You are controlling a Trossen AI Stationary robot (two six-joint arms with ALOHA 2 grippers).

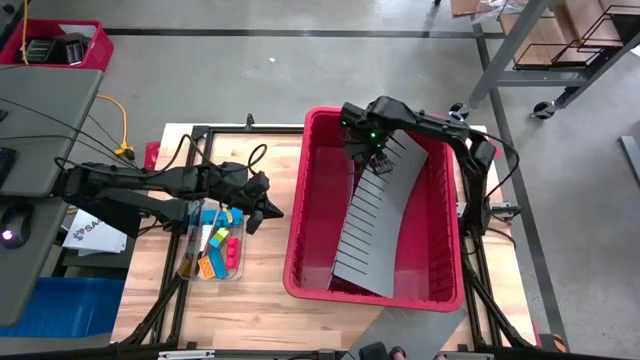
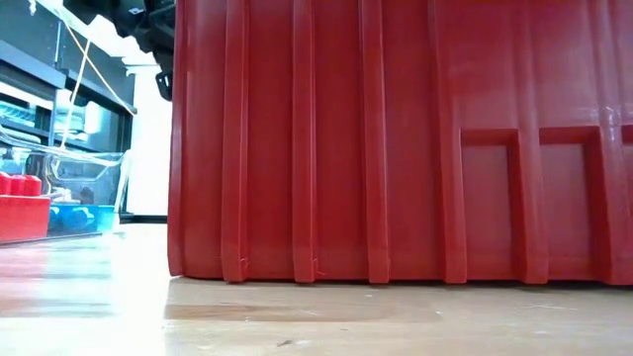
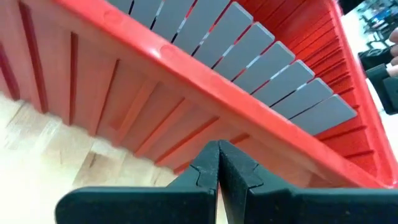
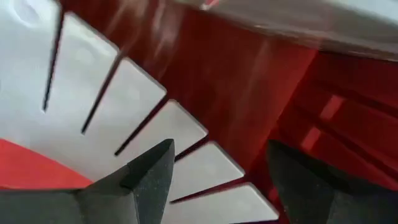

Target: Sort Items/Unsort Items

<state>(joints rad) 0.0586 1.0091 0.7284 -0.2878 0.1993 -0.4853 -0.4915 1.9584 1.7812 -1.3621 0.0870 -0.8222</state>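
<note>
The items, small yellow, blue, orange, green and pink-red blocks (image 1: 218, 250), lie in a clear tray (image 1: 197, 240) at the table's left; the low view shows them as red and blue pieces (image 2: 30, 208). My left gripper (image 1: 268, 206) hovers shut just past the tray, beside the left wall of the large red bin (image 1: 300, 215), its fingers (image 3: 208, 171) closed with nothing between them. My right gripper (image 4: 221, 180) points down inside the bin's far end (image 1: 372, 158), open above a grey slotted sheet (image 1: 375, 215) and holding nothing.
The red bin (image 2: 396, 138) takes up the table's middle and right and fills the low view. The grey slotted sheet (image 3: 261, 50) lies slanted along its length. Bare wood (image 1: 250, 300) runs along the near edge. Cables (image 1: 120, 135) lie at the far left.
</note>
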